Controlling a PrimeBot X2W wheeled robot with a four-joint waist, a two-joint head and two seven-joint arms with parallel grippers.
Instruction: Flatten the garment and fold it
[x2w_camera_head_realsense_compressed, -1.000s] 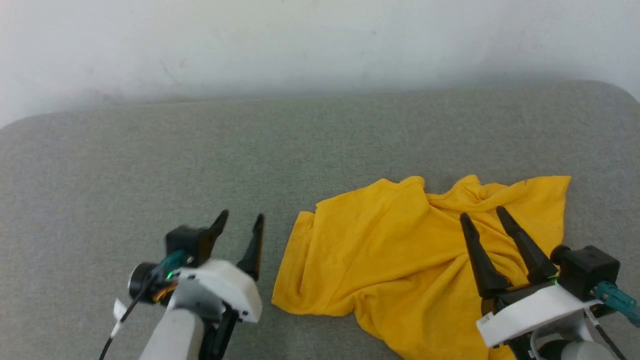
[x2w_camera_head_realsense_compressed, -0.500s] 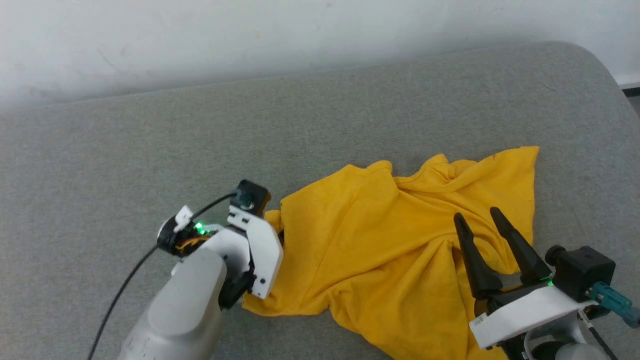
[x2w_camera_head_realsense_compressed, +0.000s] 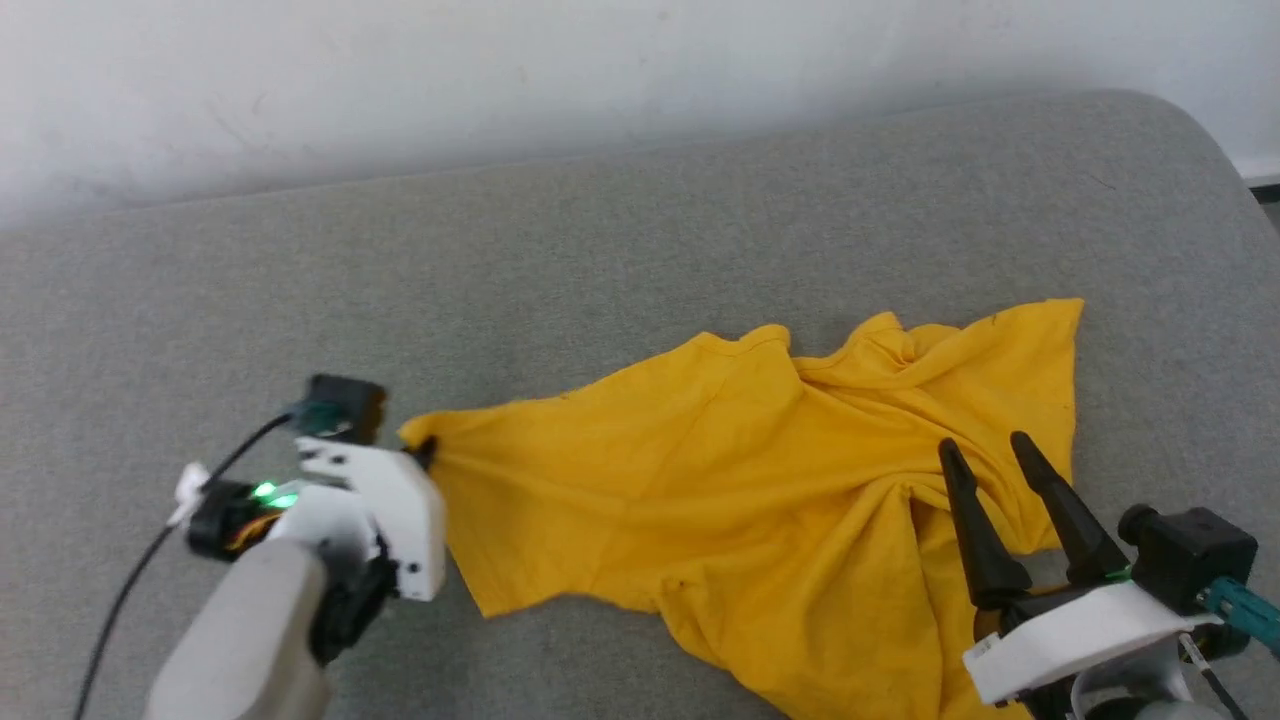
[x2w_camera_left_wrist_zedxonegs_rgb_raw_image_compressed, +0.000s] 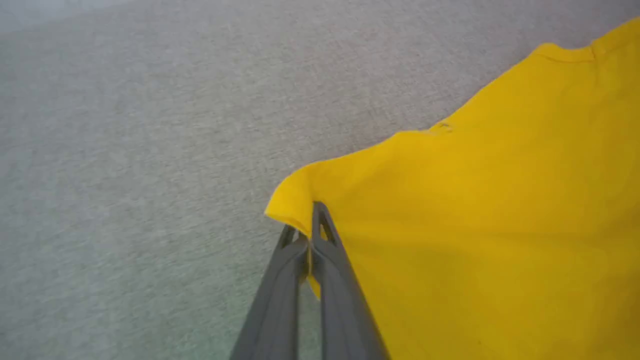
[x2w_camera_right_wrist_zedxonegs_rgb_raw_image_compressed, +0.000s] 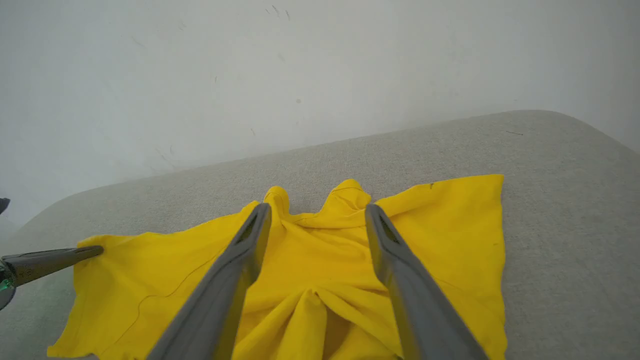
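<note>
The garment (x2w_camera_head_realsense_compressed: 760, 480), a mustard-yellow T-shirt, lies rumpled on the grey cushion, plain side up, stretched out toward the left. My left gripper (x2w_camera_head_realsense_compressed: 425, 452) is shut on the shirt's left corner; in the left wrist view the two fingers (x2w_camera_left_wrist_zedxonegs_rgb_raw_image_compressed: 320, 260) press together with yellow cloth (x2w_camera_left_wrist_zedxonegs_rgb_raw_image_compressed: 475, 225) pinched between them. My right gripper (x2w_camera_head_realsense_compressed: 985, 450) hovers open over the bunched right part of the shirt. In the right wrist view its spread fingers (x2w_camera_right_wrist_zedxonegs_rgb_raw_image_compressed: 240, 260) frame the creased garment (x2w_camera_right_wrist_zedxonegs_rgb_raw_image_compressed: 320, 260), nothing between them. My left gripper (x2w_camera_right_wrist_zedxonegs_rgb_raw_image_compressed: 87, 252) shows there at the shirt's left tip.
The grey upholstered surface (x2w_camera_head_realsense_compressed: 500, 270) runs wide behind and left of the shirt. A white wall (x2w_camera_head_realsense_compressed: 600, 70) backs it. The cushion's rounded right corner (x2w_camera_head_realsense_compressed: 1200, 130) is close to the shirt's right edge.
My left gripper went to the shirt's left edge, shut on it and pulled it leftward, stretching the cloth out. The head camera also shifted. The right gripper stays open.
</note>
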